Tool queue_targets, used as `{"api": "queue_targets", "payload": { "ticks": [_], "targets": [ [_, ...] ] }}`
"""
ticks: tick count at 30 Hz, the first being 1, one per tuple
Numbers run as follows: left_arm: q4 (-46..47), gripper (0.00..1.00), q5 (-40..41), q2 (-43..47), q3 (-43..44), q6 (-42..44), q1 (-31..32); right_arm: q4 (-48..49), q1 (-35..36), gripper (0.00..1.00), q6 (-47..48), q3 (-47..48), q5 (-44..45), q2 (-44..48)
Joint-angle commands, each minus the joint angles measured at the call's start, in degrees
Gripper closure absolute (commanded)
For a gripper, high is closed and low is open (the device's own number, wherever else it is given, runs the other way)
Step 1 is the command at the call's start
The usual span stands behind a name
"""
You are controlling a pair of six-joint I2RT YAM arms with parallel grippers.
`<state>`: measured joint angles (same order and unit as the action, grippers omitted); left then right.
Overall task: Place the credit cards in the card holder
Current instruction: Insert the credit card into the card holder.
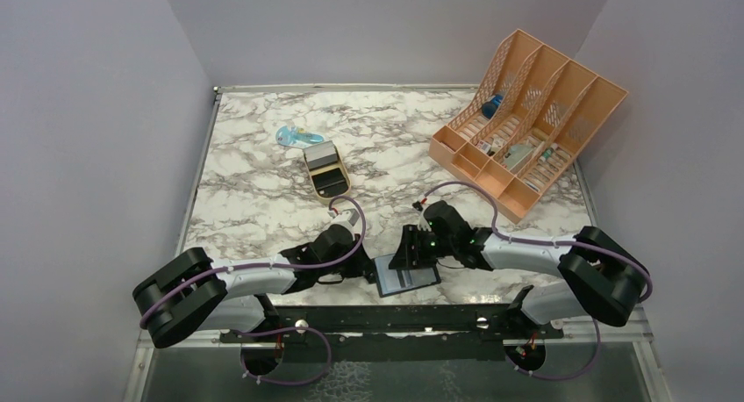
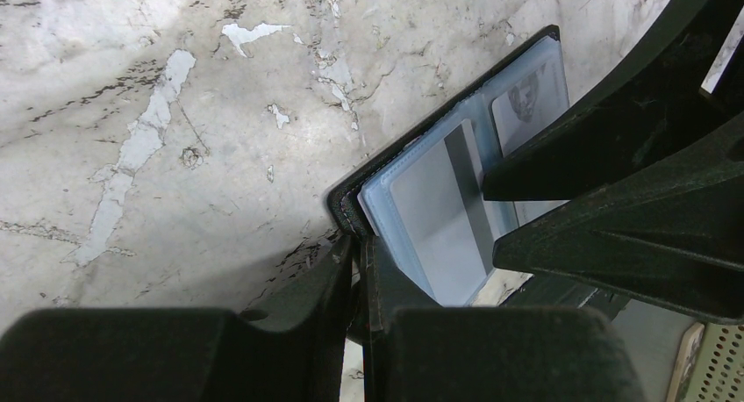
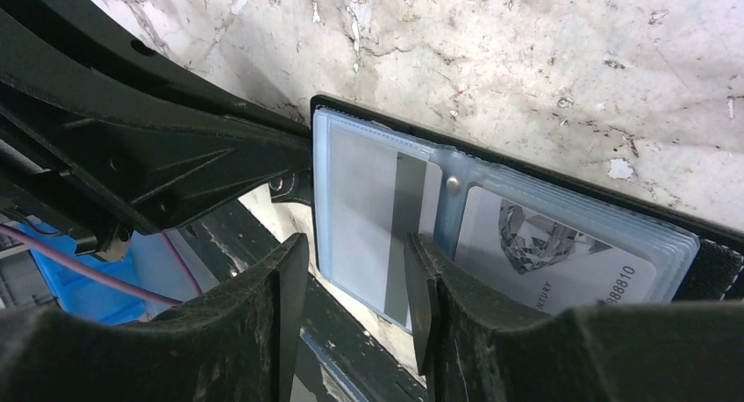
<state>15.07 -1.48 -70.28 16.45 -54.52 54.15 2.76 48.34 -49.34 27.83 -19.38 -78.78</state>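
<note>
The left gripper, jaws nearly together, pinches the black cover of the card holder, which lies open by the table's near edge. If that thin pinch slips, the holder could skate across the marble or off the edge. A striped credit card sits in the left clear sleeve. The right gripper straddles it with jaws partly apart, and grip cannot be told. A skewed push could buckle the sleeve or jam the card.
</note>
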Motion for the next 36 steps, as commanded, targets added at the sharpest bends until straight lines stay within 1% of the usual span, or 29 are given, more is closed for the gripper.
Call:
{"api": "queue_targets", "payload": {
  "ticks": [1,6,13,24,30,34,36],
  "targets": [
    [-0.8,0.87,-0.9,-0.5,-1.0,0.5,0.5,0.9,0.4,0.55,-0.6,1.0,0.0,-0.4],
    [-0.8,0.87,-0.7,-0.1,-1.3,0.3,0.6,-4.0,0.5,0.54,-1.5,2.4,2.8,1.4],
    [-0.8,0.87,-0.5,0.3,-1.6,0.1,0.5,-5.7,1.0,0.53,-2.0,2.5,6.1,3.4],
    [-0.8,0.87,-0.6,0.3,-1.4,0.1,0.5,-5.0,1.6,0.53,-1.2,4.1,5.3,-1.3],
    [-0.6,0.87,-0.3,0.1,-1.2,0.2,0.5,-1.2,1.9,0.59,-1.5,3.2,2.8,-1.0],
    [-1.2,0.87,-0.2,-0.2,-0.4,0.6,0.5,-3.4,1.9,0.6,-1.2,3.9,3.2,-1.7],
    [-2.9,0.87,0.5,0.4,0.4,1.1,0.5,-5.2,1.9,0.57,0.0,4.5,3.3,-1.0]
  ]
}}
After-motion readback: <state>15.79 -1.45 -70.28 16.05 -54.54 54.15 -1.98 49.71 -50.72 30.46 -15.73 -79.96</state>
